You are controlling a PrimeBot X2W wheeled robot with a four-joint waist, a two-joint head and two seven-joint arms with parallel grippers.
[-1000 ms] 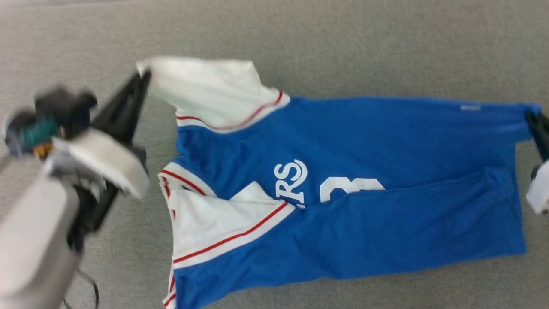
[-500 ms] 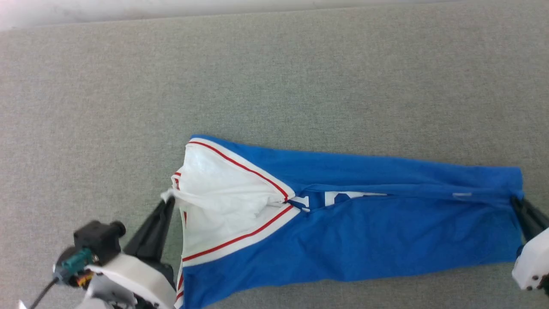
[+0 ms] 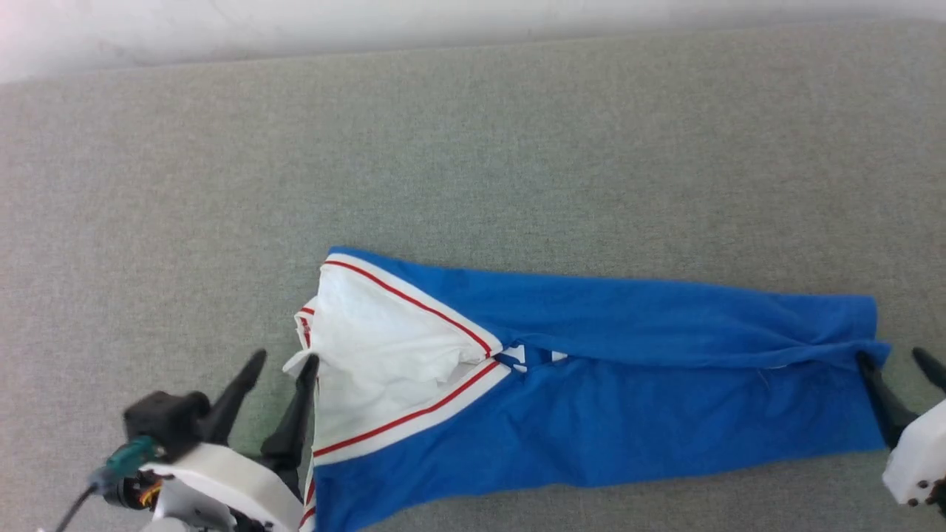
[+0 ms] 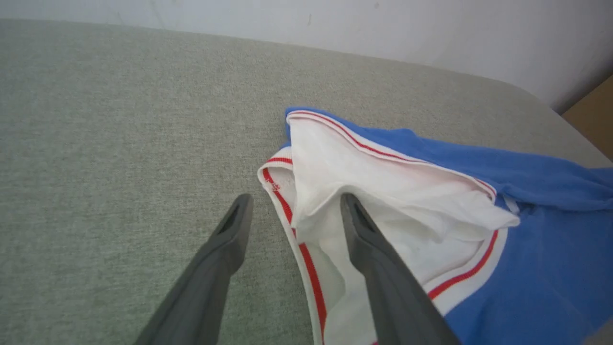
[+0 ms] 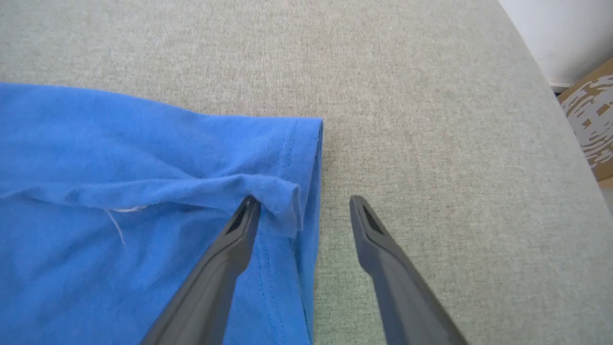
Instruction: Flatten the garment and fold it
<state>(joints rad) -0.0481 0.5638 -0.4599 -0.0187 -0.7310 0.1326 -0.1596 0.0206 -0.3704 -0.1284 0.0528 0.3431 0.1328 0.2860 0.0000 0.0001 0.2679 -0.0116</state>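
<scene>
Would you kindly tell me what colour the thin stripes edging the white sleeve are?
The stripes are red, clearest in the left wrist view.

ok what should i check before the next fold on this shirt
1. left gripper open: ok
2. right gripper open: ok
3. fingers free of the shirt: cannot tell, one finger of each looks to be against cloth
4. both long sides folded in: ok
5. white sleeve lying flat: not ok, bunched
6. hem lying flat: not ok, a small flap stands up by the right gripper
</scene>
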